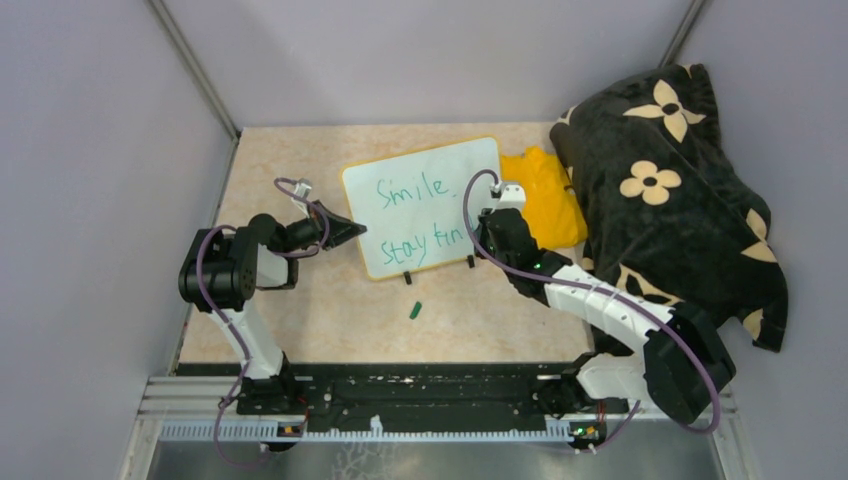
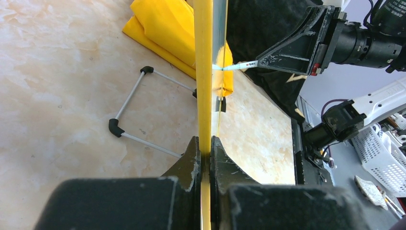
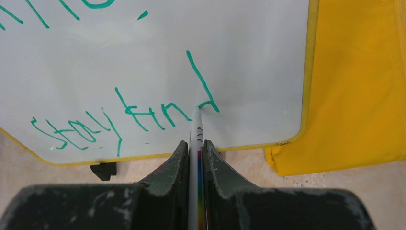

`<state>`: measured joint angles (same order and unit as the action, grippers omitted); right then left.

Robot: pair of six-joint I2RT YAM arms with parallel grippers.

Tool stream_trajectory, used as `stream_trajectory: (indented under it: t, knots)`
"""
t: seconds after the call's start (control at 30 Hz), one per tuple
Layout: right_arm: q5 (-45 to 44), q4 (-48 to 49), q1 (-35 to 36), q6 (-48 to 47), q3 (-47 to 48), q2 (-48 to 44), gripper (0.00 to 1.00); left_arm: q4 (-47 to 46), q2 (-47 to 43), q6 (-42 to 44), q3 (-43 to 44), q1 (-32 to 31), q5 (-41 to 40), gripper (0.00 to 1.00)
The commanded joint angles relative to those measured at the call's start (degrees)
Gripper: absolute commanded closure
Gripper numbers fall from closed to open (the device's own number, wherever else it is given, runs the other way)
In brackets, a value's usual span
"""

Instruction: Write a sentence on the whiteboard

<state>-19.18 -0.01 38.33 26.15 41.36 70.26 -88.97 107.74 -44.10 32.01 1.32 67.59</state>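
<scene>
Directly ahead of right end effector (image 3: 195,143): whiteboard (image 3: 143,62), marker (image 3: 196,125) tip touching sentence (image 3: 204,84).

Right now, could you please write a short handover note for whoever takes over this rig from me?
Left claw: shut on the whiteboard, gripping its left edge.
Right claw: shut on the marker, tip touching the board at the "d".
Done: "Smile." and, below it, "stay kind", in green.
Left: close off the "d", perhaps add a full stop (none shows there), then lift the marker away.
A small green cap lies on the table in front of the board.
</scene>
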Motion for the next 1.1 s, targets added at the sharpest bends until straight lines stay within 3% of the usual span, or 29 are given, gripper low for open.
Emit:
stream_trajectory:
  t: [0.0,0.53,1.07]
  knots:
    - [0.6,2.4,-0.9,0.3,0.6,0.8,1.0,-4.0,1.3,2.8,0.5,-1.1,1.4,1.0]
    - [-2.9,0.1,-0.8,0.2,-2.0,-1.3,1.0,-3.7,1.4,3.1,0.5,-1.1,1.4,1.0]
    - [-5.8,-3.0,-1.7,0.0,1.7,-0.9,1.0,-3.5,1.3,3.1,0.5,-1.1,1.4,1.0]
